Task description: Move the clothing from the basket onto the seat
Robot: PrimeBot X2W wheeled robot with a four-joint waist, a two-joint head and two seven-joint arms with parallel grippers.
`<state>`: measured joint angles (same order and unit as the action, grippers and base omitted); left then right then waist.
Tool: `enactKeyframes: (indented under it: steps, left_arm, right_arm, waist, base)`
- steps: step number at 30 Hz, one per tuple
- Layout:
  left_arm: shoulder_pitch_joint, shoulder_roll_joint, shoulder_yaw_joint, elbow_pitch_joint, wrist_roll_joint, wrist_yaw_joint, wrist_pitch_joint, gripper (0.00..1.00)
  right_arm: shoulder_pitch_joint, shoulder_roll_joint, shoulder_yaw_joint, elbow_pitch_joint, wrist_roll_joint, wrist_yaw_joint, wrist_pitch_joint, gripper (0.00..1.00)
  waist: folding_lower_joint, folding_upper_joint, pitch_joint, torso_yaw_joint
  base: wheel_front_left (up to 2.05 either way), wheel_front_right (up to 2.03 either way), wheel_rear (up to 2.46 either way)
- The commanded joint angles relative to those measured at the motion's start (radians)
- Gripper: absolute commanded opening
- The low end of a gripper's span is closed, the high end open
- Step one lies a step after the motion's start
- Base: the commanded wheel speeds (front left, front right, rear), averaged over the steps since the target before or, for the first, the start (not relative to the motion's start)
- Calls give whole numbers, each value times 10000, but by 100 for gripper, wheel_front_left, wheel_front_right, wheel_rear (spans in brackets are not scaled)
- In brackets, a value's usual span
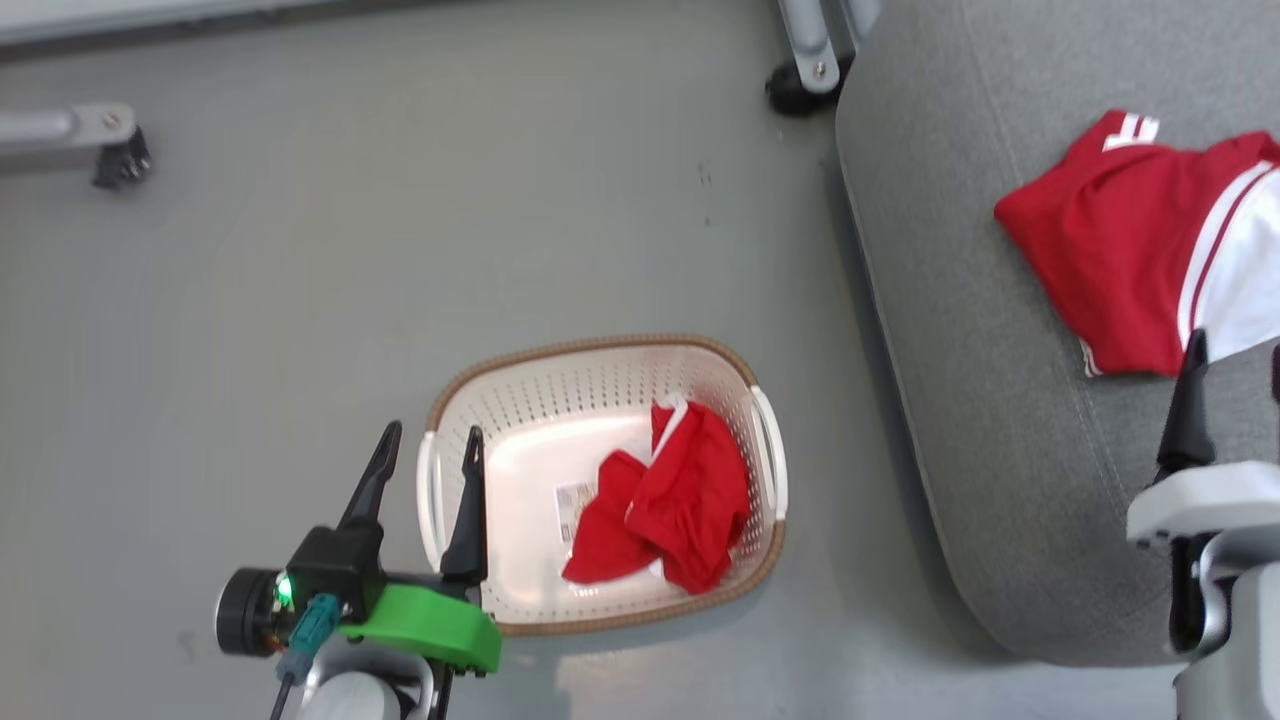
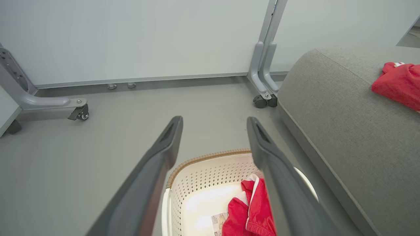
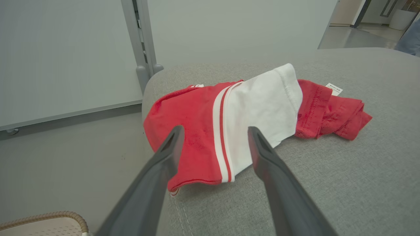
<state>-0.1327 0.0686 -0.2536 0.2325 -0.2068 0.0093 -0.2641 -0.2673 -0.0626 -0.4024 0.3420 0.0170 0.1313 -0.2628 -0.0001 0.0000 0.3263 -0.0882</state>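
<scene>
A crumpled red garment with white trim lies in the right half of the cream perforated basket on the floor. My left gripper hovers open over the basket's left rim; the left wrist view shows its gripper empty above the basket and the garment. A second red garment with a white panel lies spread on the grey seat. My right gripper stands open just before that garment, its fingers apart and holding nothing, above the seat.
Grey wheeled frame legs stand at the far left and beside the seat's far corner. A pale wall panel runs behind them. Grey floor lies between basket and seat. A label sticker shows on the basket's bottom.
</scene>
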Motion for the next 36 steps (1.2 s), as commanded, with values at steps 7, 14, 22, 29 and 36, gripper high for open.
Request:
enactKeyframes:
  steps: [7,14,22,29,36]
  left_arm:
    - [1271,-142,610,-374,-204,202,-5,100]
    - [2182,-176,1020,-1256,-174,112,-5,100]
    - [3184,-173,1190,-2031,-105,27,-5,100]
    - [3505,-174,1199,-2188,-14,76,-5,100]
    - [3587,-174,1153,-2192,54,46,-5,100]
  right_arm:
    - [1359,105,1673,-346,609,-10,-31,100]
    - [2271,-34,3153,-1623,1563,-10,-31,100]
    - [3188,-133,4143,-2688,1944,-10,-31,100]
    - [3761,-282,4557,-2912,1853,-10,-31,100]
    - [3993,-389,4641,-3039,1927,-10,-31,100]
  waist:
    - [1,0,-2733,803]
    - [1,0,-3549,952]
    - [1,0,-4201,748]
    - [1,0,-4380,581]
    - [1,0,-4380,519]
  base:
    - [0,0,0]
    - [0,0,0]
    - [0,0,0]
    - [0,0,0]
    - [0,0,0]
